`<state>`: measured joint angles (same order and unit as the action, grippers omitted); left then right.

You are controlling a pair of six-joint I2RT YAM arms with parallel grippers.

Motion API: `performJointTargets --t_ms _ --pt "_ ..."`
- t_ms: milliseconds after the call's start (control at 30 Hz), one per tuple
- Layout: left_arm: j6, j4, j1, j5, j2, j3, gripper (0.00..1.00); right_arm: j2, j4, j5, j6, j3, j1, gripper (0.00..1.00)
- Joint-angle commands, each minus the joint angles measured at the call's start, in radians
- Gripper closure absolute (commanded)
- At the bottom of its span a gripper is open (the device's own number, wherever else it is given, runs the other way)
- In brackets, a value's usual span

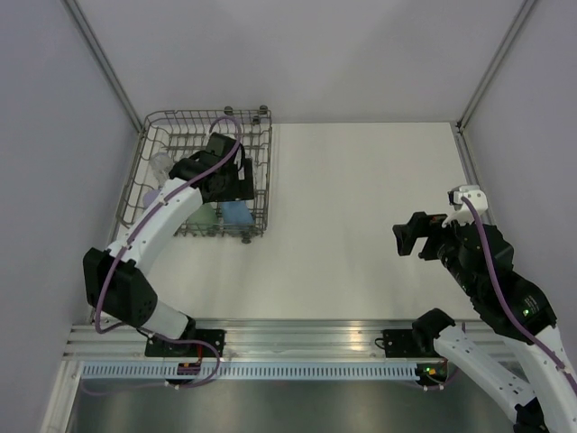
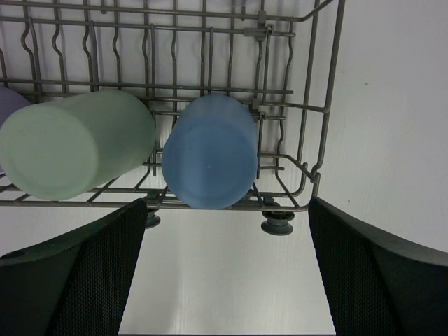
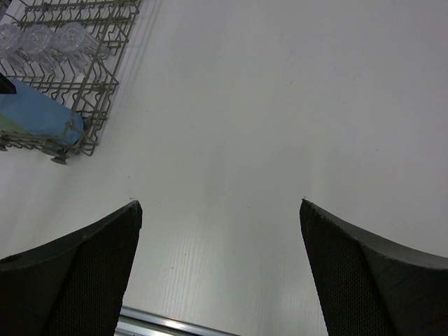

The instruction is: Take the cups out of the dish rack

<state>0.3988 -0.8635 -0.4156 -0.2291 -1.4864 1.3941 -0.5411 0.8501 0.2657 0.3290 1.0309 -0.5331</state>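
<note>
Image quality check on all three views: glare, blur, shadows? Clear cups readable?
Top external: even diffuse light, only soft shadows, dish rack sharp though the left arm covers part of it. Left wrist: green cup and blue cup crisp, no glare; own fingers dark along the bottom edge. Right wrist: table bright, not blown out; clear cups faint, low contrast in the corner.

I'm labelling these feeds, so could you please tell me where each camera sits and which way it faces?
Top external: above, behind the bases, looking down on table and dish rack; both arms show.
Left wrist: faces the rack's near wall, green cup and blue cup; open left gripper.
Right wrist: faces the table; open right gripper.
Shared: blue cup, in all three.
</note>
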Motion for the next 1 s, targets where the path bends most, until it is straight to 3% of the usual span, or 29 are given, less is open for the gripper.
performJointTargets --t_ms 0,400,567,633,767,933,967 --pt "-0.023 0.017 0.009 -0.007 -0.041 0.02 0.0 0.009 0.012 -0.013 0.012 0.028 -0.001 0.02" --pt "-0.02 0.098 0.052 0.056 -0.117 -0.052 0.01 0.003 0.007 -0.043 0.013 0.018 -0.002 0.02" --pt "-0.017 0.123 0.063 0.091 -0.135 -0.064 0.09 0.003 0.006 -0.043 0.011 0.015 -0.001 0.02" --pt "-0.017 0.129 0.061 0.094 -0.143 -0.069 0.17 -0.002 0.004 -0.055 0.01 0.012 -0.001 0.02" --pt "-0.017 0.133 0.061 0.111 -0.144 -0.075 0.46 -0.01 0.004 -0.06 0.007 0.009 -0.001 0.02" --pt "-0.025 0.13 0.06 0.125 -0.115 -0.073 0.71 -0.013 -0.006 -0.071 0.007 0.0 -0.001 0.02" --pt "-0.025 0.13 0.061 0.123 -0.107 -0.073 0.81 -0.017 -0.008 -0.077 0.007 -0.003 -0.001 0.02"
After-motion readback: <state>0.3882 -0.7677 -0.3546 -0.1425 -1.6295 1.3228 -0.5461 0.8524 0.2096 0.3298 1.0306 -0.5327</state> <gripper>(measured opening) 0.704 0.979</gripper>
